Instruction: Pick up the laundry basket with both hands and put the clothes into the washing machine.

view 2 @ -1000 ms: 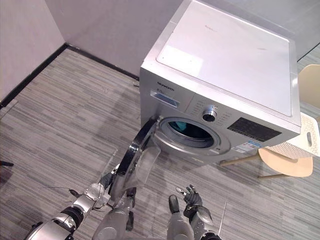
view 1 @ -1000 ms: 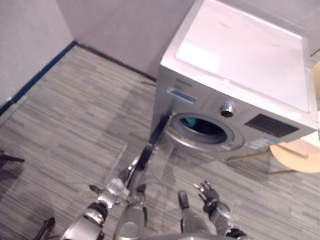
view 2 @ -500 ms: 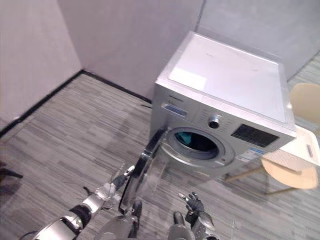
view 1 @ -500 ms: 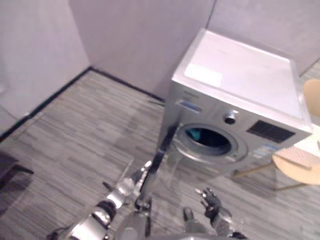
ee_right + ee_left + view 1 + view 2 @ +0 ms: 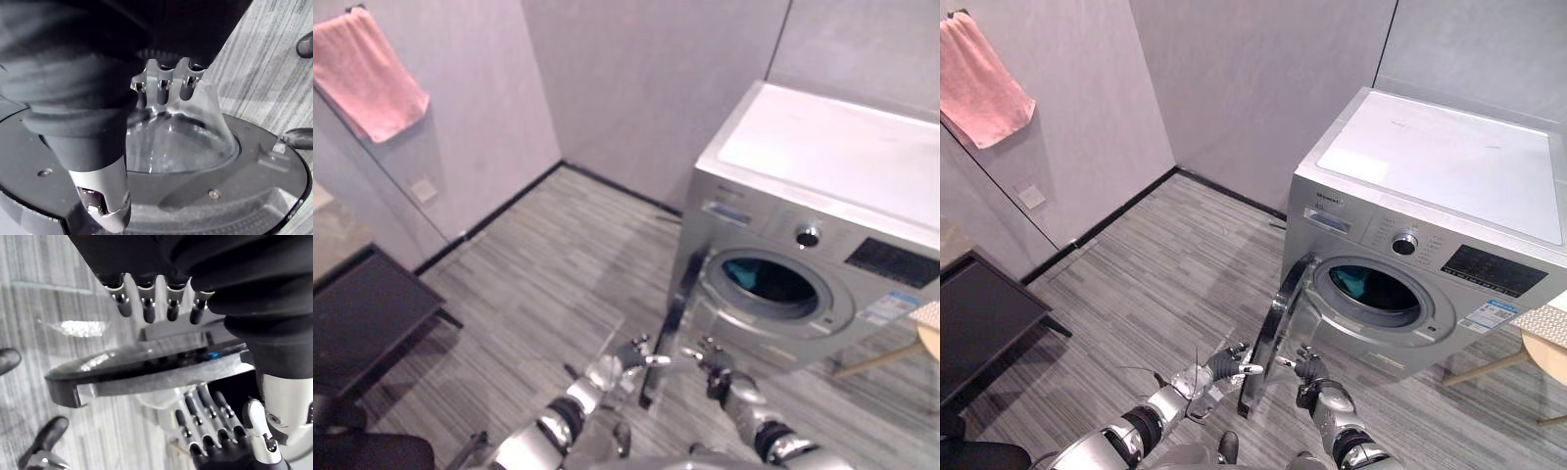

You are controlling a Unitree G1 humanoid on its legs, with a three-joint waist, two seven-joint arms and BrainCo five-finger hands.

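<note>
Left arm (image 5: 1126,436) comes up from lower left, right arm (image 5: 1347,441) from lower right, both low and reaching forward. My left hand (image 5: 1222,365) has its fingers (image 5: 146,308) straight, gripping nothing. My right hand (image 5: 1310,371) is just beside it, fingers (image 5: 163,88) relaxed, thumb apart.

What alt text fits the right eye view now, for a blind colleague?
A silver front-loading washing machine stands with its round door swung open and teal cloth in the drum. The robot's left hand and right hand, fingers open, sit either side of the door's lower edge. A pink towel hangs on the left wall.
</note>
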